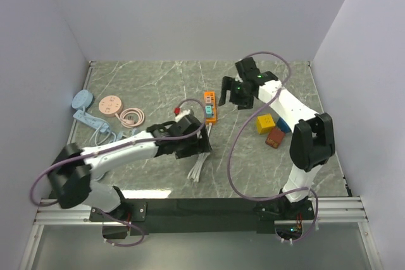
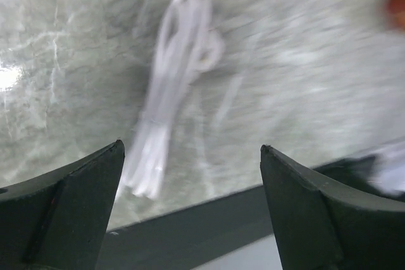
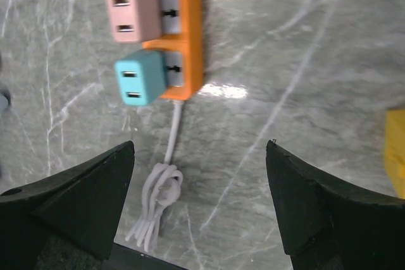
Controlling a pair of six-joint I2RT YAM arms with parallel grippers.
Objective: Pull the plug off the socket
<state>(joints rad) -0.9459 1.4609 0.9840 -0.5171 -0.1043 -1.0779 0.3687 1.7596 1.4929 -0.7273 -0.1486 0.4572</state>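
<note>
Left gripper [image 2: 191, 145]: fingers spread wide, nothing held between them. It is held over the marble table [image 1: 158, 77]. In the left wrist view only a coiled white cord bundle [image 2: 164, 112] is seen beyond the jaws, and it is blurred. From above, this gripper [image 1: 190, 136] is placed just left of the orange power strip [image 1: 210, 107], with the bundle [image 1: 199, 165] directly on its near side. A small red-and-white piece [image 1: 180, 113] is seen on the gripper's own housing. It is part of the arm's wrist mount.

Right gripper [image 3: 200, 143]: fingers also spread wide, nothing gripped. It is held near the strip [image 3: 171, 23] without touching it.

Task item: a pink plug [image 3: 131, 14] and a teal plug [image 3: 140, 77] are seated side by side in the strip's sockets. A white cord is led from the strip's end to the bundle [image 3: 158, 203].

A yellow block [image 1: 265, 122] is noted to the right of the strip.
</note>
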